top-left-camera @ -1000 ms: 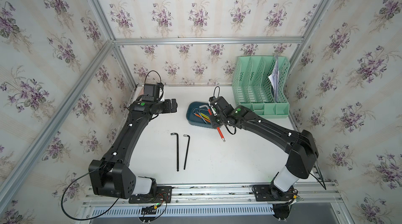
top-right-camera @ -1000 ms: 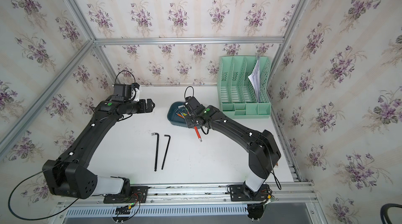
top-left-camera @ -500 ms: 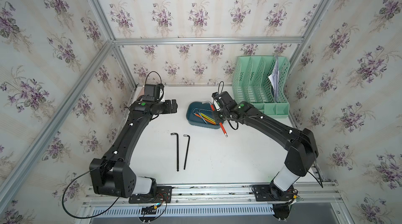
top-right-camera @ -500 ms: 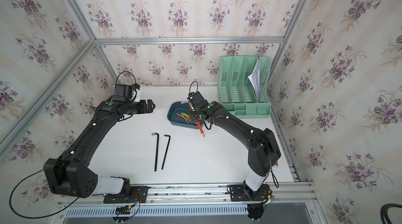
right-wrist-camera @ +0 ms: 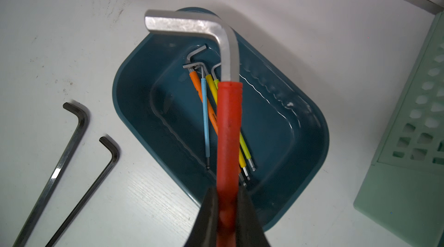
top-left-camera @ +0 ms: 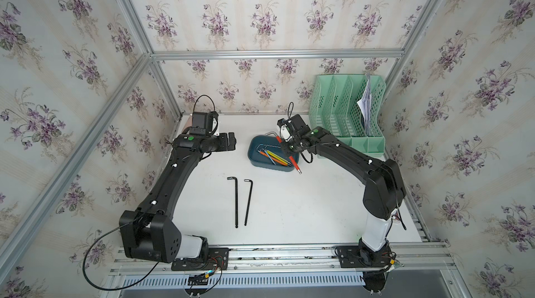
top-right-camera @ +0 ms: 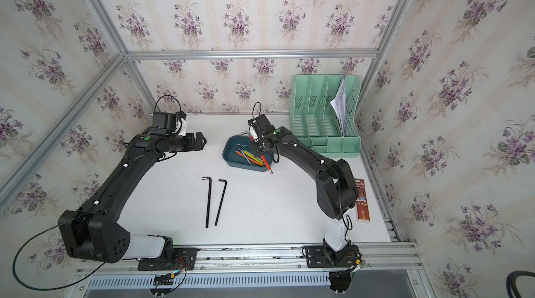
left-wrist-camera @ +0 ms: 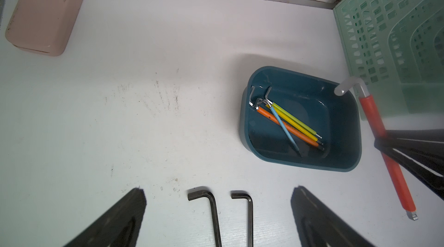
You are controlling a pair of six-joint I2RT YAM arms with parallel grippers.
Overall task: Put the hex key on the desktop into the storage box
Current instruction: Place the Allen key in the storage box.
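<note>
Right fingers clenched on red key mid-shaft. Key held tilted over box: bent end at far rim, tip past near corner. Coloured keys inside box. Two black keys on surface near box. Left fingers spread, empty.

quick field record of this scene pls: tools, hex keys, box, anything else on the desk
right tool: shut on red-sleeved hex key, held over the edge of the storage box
left tool: open, empty
in box: four colour-sleeved hex keys
on desktop: two black hex keys, side by side
also there: mint file rack, pink case
status: red-sleeved hex key not yet released
</note>
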